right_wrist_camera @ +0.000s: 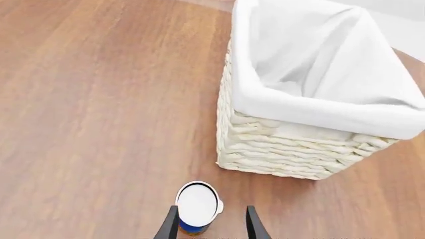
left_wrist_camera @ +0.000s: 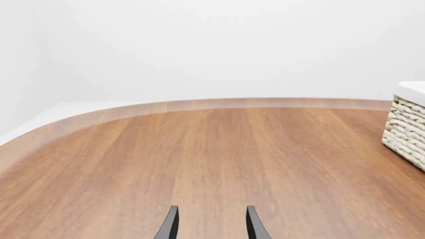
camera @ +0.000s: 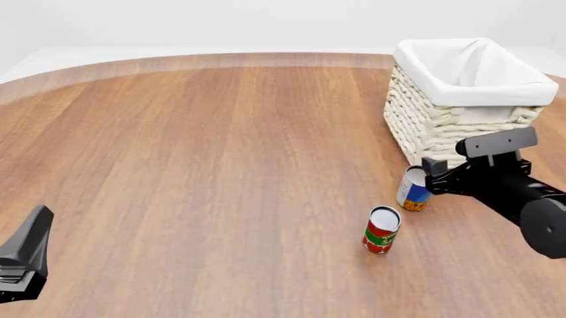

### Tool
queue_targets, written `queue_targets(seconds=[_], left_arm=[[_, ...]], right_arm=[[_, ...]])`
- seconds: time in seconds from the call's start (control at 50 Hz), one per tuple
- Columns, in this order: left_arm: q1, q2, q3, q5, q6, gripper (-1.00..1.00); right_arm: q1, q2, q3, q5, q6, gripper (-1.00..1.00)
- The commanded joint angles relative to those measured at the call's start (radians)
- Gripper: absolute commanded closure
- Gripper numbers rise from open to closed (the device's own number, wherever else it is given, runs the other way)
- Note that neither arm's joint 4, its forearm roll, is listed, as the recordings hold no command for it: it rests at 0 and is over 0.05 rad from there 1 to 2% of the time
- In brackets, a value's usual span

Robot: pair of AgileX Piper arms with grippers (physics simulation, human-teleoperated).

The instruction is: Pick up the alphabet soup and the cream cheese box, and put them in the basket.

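Note:
The alphabet soup [camera: 412, 189], a blue, white and orange can with a silver top, stands just in front of the basket [camera: 442, 122]. In the right wrist view the can [right_wrist_camera: 196, 205] sits between the fingers of my right gripper [right_wrist_camera: 212, 209], against one finger with a gap to the other. The jaws are open and not closed on it. The woven basket [right_wrist_camera: 279, 149] with its white lining is right beyond. My left gripper [left_wrist_camera: 211, 225] is open and empty over bare wood, at the near left in the front view [camera: 26, 255]. The cream cheese box is out of view.
A red and green can [camera: 381, 230] stands upright just in front and to the left of the soup can. The basket's corner [left_wrist_camera: 406, 124] shows in the left wrist view. The table's curved far edge [camera: 221, 58] runs across the back.

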Motion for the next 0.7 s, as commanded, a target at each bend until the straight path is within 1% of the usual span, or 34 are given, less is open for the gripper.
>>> queue_targets(seconds=[0.02,0.14,0.7], left_arm=[[0.000,0.000,0.000,0.000,0.000,-1.00],[0.000,0.000,0.000,0.000,0.000,-1.00],[0.000,0.000,0.000,0.000,0.000,-1.00]], right_arm=[[-0.015,0.046,-0.015,0.003,0.008,-1.00],[-0.008,0.090,-0.027,-0.004,0.008,-1.00],[0.019,0.202,-0.019,-0.038,0.015,-1.00]])
